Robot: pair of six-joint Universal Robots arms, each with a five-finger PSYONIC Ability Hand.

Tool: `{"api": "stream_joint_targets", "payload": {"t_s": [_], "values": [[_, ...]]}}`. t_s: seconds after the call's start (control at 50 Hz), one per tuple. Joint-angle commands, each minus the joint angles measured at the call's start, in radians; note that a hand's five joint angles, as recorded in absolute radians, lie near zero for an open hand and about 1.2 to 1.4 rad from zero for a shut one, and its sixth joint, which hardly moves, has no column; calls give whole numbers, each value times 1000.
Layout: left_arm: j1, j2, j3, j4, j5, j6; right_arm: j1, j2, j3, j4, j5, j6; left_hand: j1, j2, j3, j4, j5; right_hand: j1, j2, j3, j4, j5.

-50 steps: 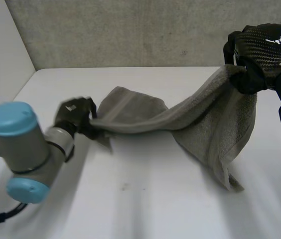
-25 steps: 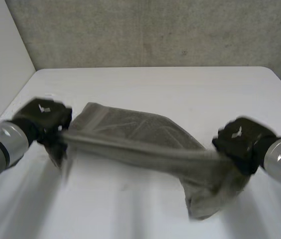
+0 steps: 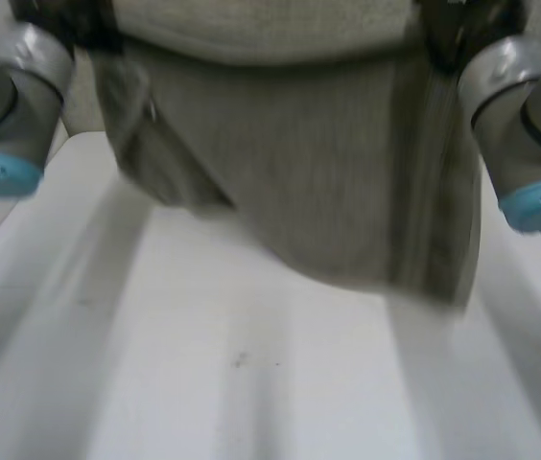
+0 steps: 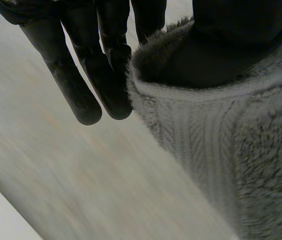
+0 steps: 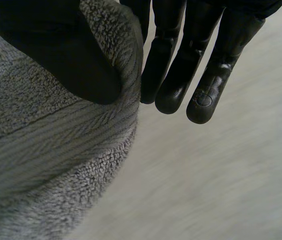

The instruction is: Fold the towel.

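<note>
The grey towel (image 3: 328,172) hangs spread out in the air above the white table (image 3: 251,383), its upper edge stretched between my two raised hands. My left hand (image 3: 59,17) holds the upper left corner. In the left wrist view its thumb (image 4: 231,35) pinches the towel (image 4: 221,150) against the fingers (image 4: 106,65). At the upper right corner my right hand (image 3: 462,24) grips the cloth. There the thumb (image 5: 56,50) presses the towel (image 5: 46,160) against the fingers (image 5: 181,65). The lower edge hangs just above the table, lower on the right side.
Both grey arms with light-blue caps (image 3: 2,172) (image 3: 539,206) stand at either side of the hanging towel. A small dark speck (image 3: 240,360) marks the bare table below. A grey wall stands behind.
Both hands have swung up and apart, lifting the towel off the table. It went from a bunched strip between them to a sheet hanging spread in the air.
</note>
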State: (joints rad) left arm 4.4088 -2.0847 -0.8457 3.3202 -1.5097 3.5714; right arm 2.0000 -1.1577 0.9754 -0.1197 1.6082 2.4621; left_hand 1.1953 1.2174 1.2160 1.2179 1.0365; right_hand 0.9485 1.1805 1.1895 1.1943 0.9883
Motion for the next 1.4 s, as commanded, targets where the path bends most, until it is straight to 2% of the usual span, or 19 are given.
{"api": "stream_joint_targets", "payload": {"t_s": [0.02, 0.08, 0.16, 0.32, 0.36, 0.52, 0.64, 0.74, 0.82, 0.84, 0.92, 1.04, 1.14, 1.26, 1.28, 1.3, 1.32, 1.34, 1.4], "values": [[3, 71, -18, 232, 5, -170, 2, -122, 202, -402, 22, -67, 201, 179, 180, 178, 185, 448, 216, 207, 202, 233], [9, 77, -103, 213, 8, -171, 2, -123, 233, -387, 21, -71, 201, 179, 180, 178, 185, 448, 216, 207, 202, 233], [18, 84, -219, 197, 13, -171, 3, -114, 324, -266, 7, -72, 201, 179, 180, 178, 185, 448, 216, 207, 202, 233], [41, 75, -593, 191, 144, -151, 2, -10, 491, -91, -1, -60, 201, 179, 180, 178, 185, 448, 216, 207, 202, 233], [43, 54, -723, 191, 166, -96, 0, 16, 519, -81, -1, -61, 201, 179, 180, 178, 185, 448, 216, 207, 202, 233], [46, 31, -932, 150, 169, 113, -12, 95, 591, -15, -10, -61, 201, 179, 180, 178, 185, 448, 216, 207, 202, 233], [44, 118, -1012, 101, 169, 161, -12, 69, 605, 141, -48, -52, 201, 179, 180, 178, 185, 448, 216, 207, 202, 233], [41, 169, -1041, 81, 169, 161, -67, -34, 655, 213, -141, 35, 201, 179, 180, 178, 185, -17, -249, -258, -263, -231], [34, 193, -1056, 68, 169, 161, -101, -77, 684, 216, -202, 80, 201, 179, 180, 178, 185, -174, -406, -415, -419, -388], [34, 193, -1056, 68, 169, 161, -118, -88, 692, 216, -226, 89, 201, 179, 180, 178, 185, -287, -519, -528, -533, -501], [40, 195, -1073, 68, 171, 161, -159, -103, 698, 218, -263, 91, 201, 179, 180, 178, 185, -376, -608, -617, -622, -590], [43, 195, -1087, 70, 172, 158, -191, -142, 684, 222, -286, 51, 201, 179, 180, 178, 185, -379, -611, -620, -625, -593], [41, 195, -1095, 71, 172, 158, -187, -145, 669, 218, -286, -95, 201, 179, 180, 178, 185, -347, -579, -588, -593, -561], [38, 195, -1096, 71, 172, 155, -178, -143, 672, 207, -283, -184, 201, 179, 180, 178, 185, -353, -585, -594, -598, -567], [38, 195, -1096, 71, 172, 155, -179, -142, 674, 199, -281, -205, 201, 179, 180, 178, 185, -303, -535, -544, -549, -518], [38, 195, -1096, 71, 172, 155, -179, -142, 677, 184, -281, -222, 201, 179, 180, 178, 185, -38, -270, -279, -284, -253], [38, 195, -1096, 71, 172, 155, -179, -142, 677, 184, -281, -222, 201, 179, 180, 178, 185, -36, -268, -277, -281, -250], [38, 195, -1096, 71, 172, 153, -181, -143, 680, 157, -281, -229, 201, 179, 180, 178, 185, 156, -76, -85, -90, -58], [37, 195, -1096, 71, 172, 153, -188, -143, 690, 98, -271, -235, 201, 179, 180, 178, 185, 167, -65, -74, -78, -47]]}}
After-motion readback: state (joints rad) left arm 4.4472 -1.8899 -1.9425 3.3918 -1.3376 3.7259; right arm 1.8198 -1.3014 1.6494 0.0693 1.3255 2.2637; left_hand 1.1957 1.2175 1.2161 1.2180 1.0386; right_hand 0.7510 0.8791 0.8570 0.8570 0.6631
